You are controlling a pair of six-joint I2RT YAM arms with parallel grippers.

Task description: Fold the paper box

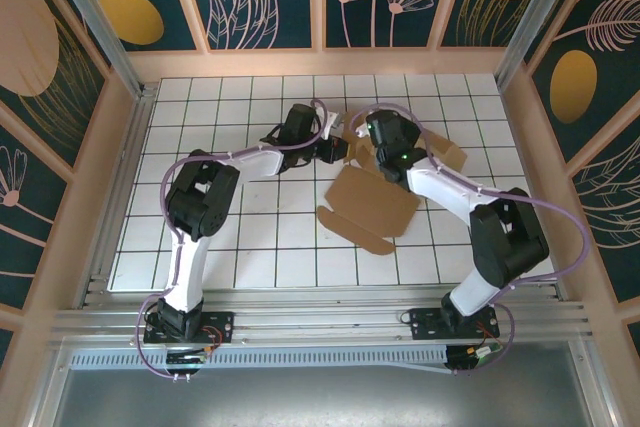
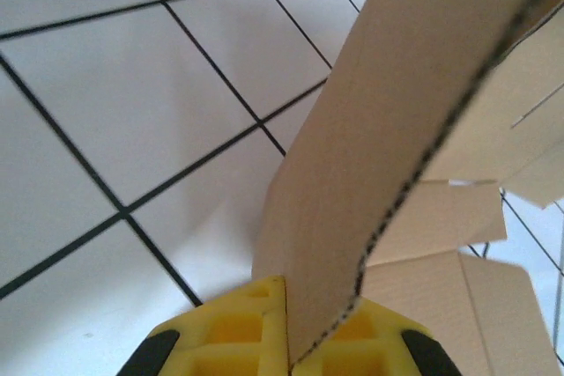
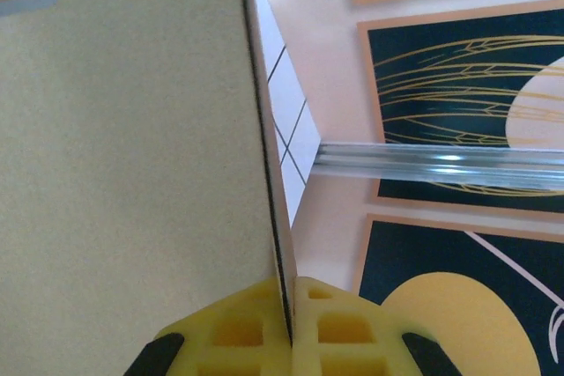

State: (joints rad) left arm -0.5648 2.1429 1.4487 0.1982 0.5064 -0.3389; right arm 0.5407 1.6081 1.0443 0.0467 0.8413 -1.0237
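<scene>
Brown paper box (image 1: 370, 205) on counter (image 1: 250, 247), partly raised. Left pincer (image 2: 300, 341) pinching one flap edge, right pincer (image 3: 291, 319) pinching another. Risk: opposing pulls tearing or creasing cardboard off-score; thin-edge slip likely.

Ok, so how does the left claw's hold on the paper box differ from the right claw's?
The left claw pinches a flap of the paper box that leans sideways above the white tiles. The right claw pinches a panel that stands straight up, seen edge-on, with the patterned wall beyond. Both are shut on the cardboard between yellow pads.
</scene>
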